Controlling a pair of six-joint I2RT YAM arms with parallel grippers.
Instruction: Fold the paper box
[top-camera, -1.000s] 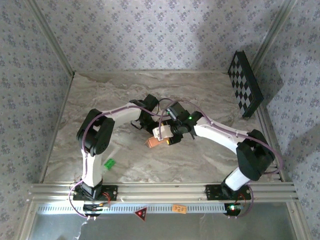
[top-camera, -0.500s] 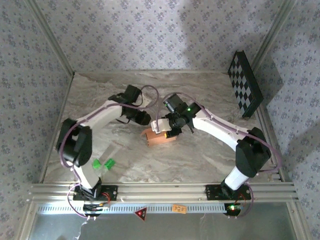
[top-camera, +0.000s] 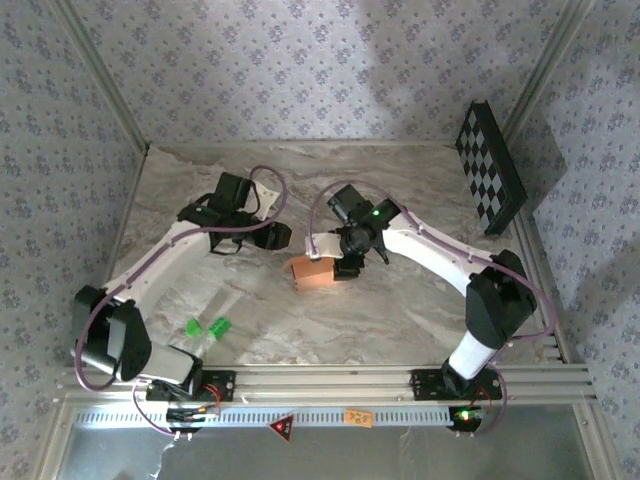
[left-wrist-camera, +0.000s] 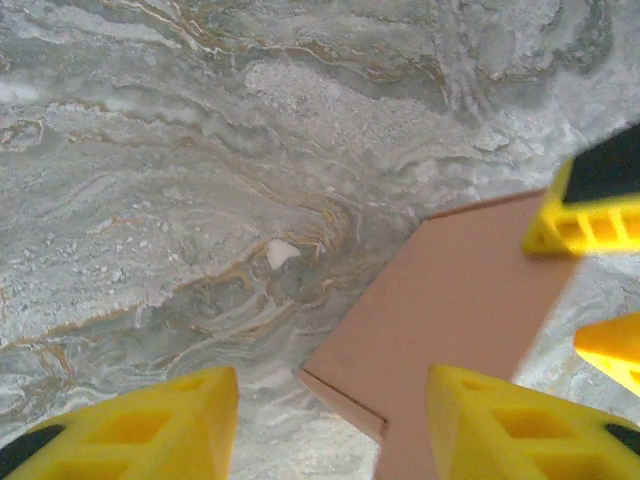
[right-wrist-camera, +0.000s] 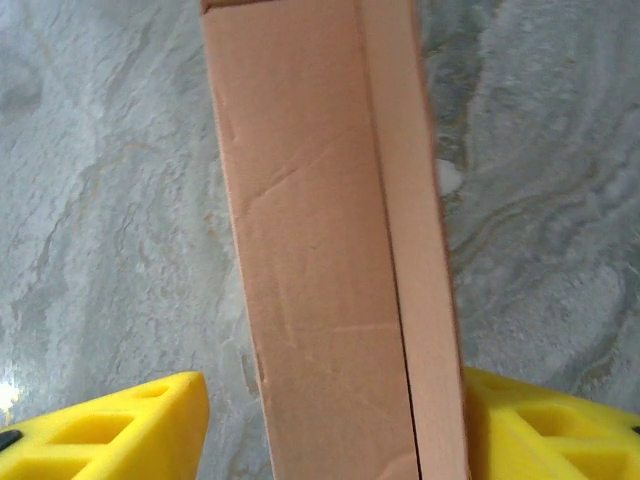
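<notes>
The salmon-orange paper box (top-camera: 313, 273) rests on the marble table, folded into a small block. In the right wrist view the paper box (right-wrist-camera: 320, 260) runs up the frame as a long creased panel with a narrow side strip. My right gripper (right-wrist-camera: 335, 420) (top-camera: 336, 263) is open and straddles it; the right finger (right-wrist-camera: 540, 430) touches the card and the left finger stands a little apart. My left gripper (left-wrist-camera: 330, 400) (top-camera: 282, 238) is open just left of the box, holding nothing. A corner of the box (left-wrist-camera: 460, 300) lies under its right finger (left-wrist-camera: 520, 430).
Two small bright green pieces (top-camera: 207, 328) lie near the front left, by the left arm's base. A black-and-white checkerboard panel (top-camera: 490, 168) leans at the right wall. Patterned walls close in the marble table (top-camera: 400, 320). A white chip (left-wrist-camera: 281, 252) lies on the table.
The left arm has swung back to the left, away from the box. The box still rests on the table, and the right gripper stays over it.
</notes>
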